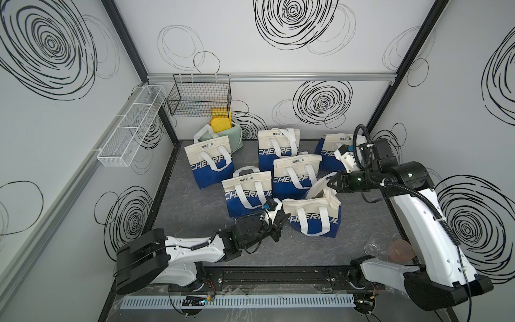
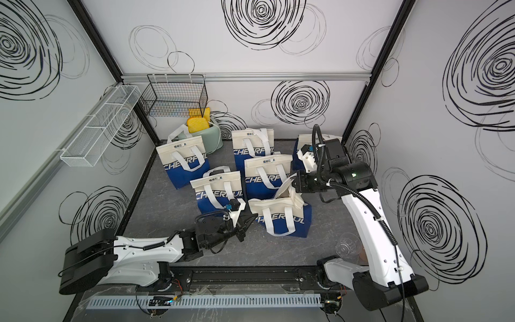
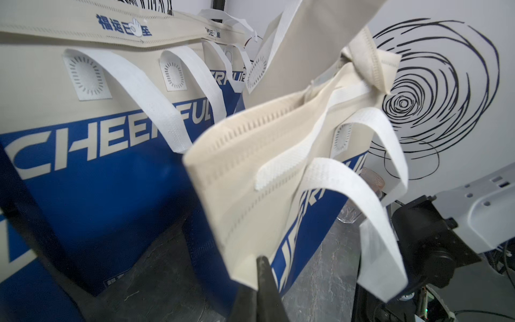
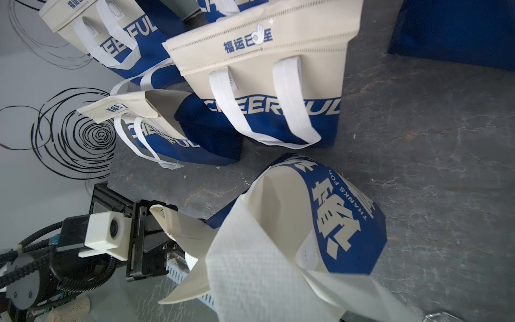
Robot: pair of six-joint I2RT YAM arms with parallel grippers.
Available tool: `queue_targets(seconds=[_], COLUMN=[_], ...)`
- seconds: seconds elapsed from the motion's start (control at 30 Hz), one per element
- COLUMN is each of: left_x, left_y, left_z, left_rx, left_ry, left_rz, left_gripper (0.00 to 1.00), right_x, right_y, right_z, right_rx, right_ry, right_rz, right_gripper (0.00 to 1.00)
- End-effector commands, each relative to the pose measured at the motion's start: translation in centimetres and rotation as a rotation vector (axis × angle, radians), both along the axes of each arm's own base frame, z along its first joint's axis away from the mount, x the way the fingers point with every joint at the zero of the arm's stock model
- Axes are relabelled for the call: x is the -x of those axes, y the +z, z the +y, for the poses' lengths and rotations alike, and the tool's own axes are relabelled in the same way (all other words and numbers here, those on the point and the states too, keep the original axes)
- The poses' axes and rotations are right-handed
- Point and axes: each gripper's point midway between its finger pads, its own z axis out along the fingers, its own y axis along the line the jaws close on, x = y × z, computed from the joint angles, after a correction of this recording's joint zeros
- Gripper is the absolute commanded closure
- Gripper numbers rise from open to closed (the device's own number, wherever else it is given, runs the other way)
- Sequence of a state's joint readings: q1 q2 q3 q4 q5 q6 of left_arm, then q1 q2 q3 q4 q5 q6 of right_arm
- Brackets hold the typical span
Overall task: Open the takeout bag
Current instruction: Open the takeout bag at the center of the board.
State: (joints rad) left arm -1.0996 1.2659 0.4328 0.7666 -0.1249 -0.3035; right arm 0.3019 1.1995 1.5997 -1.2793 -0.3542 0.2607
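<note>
The takeout bag (image 1: 312,220) (image 2: 278,220), cream on top and blue below with white handles, stands nearest the front of the grey table. My left gripper (image 1: 284,217) (image 2: 252,217) is shut on the cream upper corner at its left end; in the left wrist view the dark fingertips (image 3: 263,267) pinch that edge of the bag (image 3: 250,181). My right gripper (image 1: 333,182) (image 2: 295,181) is shut on the bag's raised back flap, pulled up and to the right. The mouth gapes between the two grips. In the right wrist view the white flap (image 4: 250,278) hides my jaws.
Several more closed bags (image 1: 246,192) (image 1: 295,175) stand close behind and to the left. A green tub (image 1: 234,139) with yellow sponges sits at the back left under a black wire basket (image 1: 199,96). A clear glass (image 1: 374,245) and a pink cup (image 1: 401,249) stand by the right arm's base.
</note>
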Motion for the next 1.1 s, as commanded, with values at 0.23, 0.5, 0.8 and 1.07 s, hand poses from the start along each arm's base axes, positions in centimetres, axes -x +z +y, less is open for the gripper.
queue_targets(seconds=[0.23, 0.5, 0.8, 1.07], left_x=[0.6, 1.2, 2.0, 2.1], left_y=[-8.7, -10.3, -11.5, -8.9], left_z=[1.4, 2.5, 4.2, 3.5], left_rx=[-0.353, -0.438, -0.492, -0.398], left_ry=[-0.016, -0.033, -0.050, -0.085], left_rz=[0.112, 0.126, 0.142, 0.106], left_gripper=[1.00, 1.00, 1.00, 1.00], right_x=[-2.0, -3.1, -3.5, -2.5], right_y=[3.5, 4.0, 3.8, 2.2], right_z=[-1.1, -1.9, -3.2, -1.2], right_rx=[-0.003, 0.013, 0.024, -0.073], right_ry=[-0.039, -0.086, -0.138, -0.059], right_rz=[-0.158, -0.159, -0.143, -0.069], right_gripper=[1.00, 1.00, 1.00, 1.00])
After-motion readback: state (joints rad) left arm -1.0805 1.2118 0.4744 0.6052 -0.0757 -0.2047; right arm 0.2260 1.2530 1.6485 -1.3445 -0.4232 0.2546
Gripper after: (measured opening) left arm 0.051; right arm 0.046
